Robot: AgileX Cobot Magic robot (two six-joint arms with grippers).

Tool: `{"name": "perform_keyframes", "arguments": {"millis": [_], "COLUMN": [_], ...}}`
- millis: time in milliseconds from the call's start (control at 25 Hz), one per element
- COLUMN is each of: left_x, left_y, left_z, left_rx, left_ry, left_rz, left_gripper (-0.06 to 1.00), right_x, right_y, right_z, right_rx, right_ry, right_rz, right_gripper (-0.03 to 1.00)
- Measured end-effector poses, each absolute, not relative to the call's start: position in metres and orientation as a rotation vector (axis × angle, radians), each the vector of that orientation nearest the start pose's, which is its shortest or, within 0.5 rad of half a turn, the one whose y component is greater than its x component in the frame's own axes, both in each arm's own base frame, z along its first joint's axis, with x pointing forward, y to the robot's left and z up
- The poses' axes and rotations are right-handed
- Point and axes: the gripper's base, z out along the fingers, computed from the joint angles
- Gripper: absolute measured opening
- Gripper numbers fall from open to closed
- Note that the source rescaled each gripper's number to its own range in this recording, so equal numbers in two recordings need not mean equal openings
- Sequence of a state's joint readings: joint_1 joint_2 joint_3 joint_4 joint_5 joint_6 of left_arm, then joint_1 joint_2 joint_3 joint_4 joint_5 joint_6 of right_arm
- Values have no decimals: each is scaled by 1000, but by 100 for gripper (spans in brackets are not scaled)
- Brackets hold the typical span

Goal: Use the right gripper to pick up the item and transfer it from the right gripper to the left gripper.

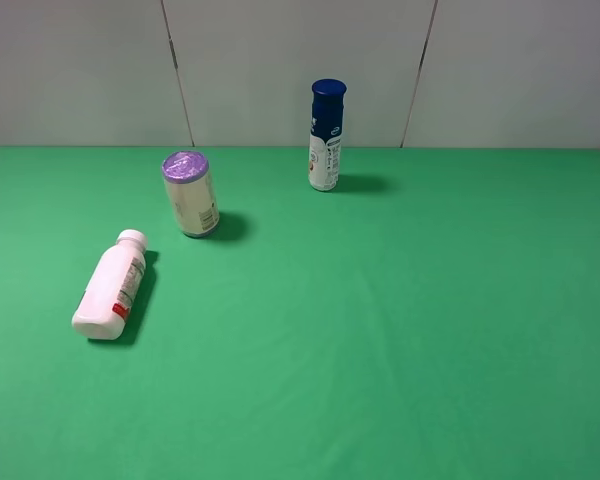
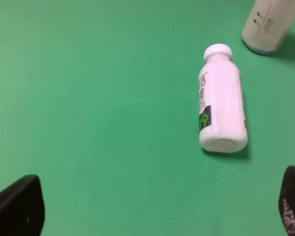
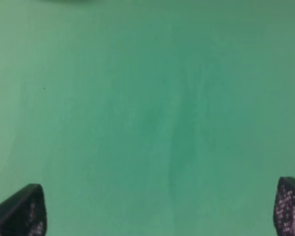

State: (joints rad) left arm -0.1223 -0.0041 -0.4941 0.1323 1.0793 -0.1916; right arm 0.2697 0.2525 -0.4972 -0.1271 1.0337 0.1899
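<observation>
**Bottle lying untouched at table left, both grippers wide and empty**

Going left to right in the high view: the item (image 1: 110,286), a white bottle with white cap, is lying on its side on the green table (image 1: 400,330), left of centre and toward the front. Cap is pointing away toward the back wall, base toward the camera, red band showing near the base. Nothing is touching it.

Behind it and slightly right, the purple-lidded can (image 1: 189,194) is standing, looking slightly tilted from this angle. It is near the bottle's cap end but apart from it. Further right and further back, the blue-capped bottle (image 1: 326,136) is standing upright close to the wall, well apart from the other two. All three are closed; contents are not visible.

Right half of the table is showing only green cloth. No arm is appearing in the high view.

Left wrist view: the left gripper (image 2: 157,206) is sitting with fingers spread far apart, only the two tips showing at the frame corners, holding nothing. The item (image 2: 221,105) is lying ahead of it, clear of both tips, with the can's base (image 2: 268,27) just past the cap.

Right wrist view: the right gripper (image 3: 160,209) is likewise spread wide, nothing between the tips, facing bare cloth. The bottle is not showing in that view.
</observation>
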Motion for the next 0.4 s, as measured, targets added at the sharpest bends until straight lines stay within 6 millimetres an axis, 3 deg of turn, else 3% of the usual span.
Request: {"name": "perform_keyframes", "arguments": {"millis": [400], "left_x": [-5], "left_y": [11], "left_z": [275], "left_rx": [-79], "left_ry": [2056], "left_rz": [-35], "left_gripper": [99], "right_x": [37], "right_y": [0], "right_z": [275], "right_rx": [-107], "right_ry": [2263], "right_rz": [86], "right_gripper": [100]}}
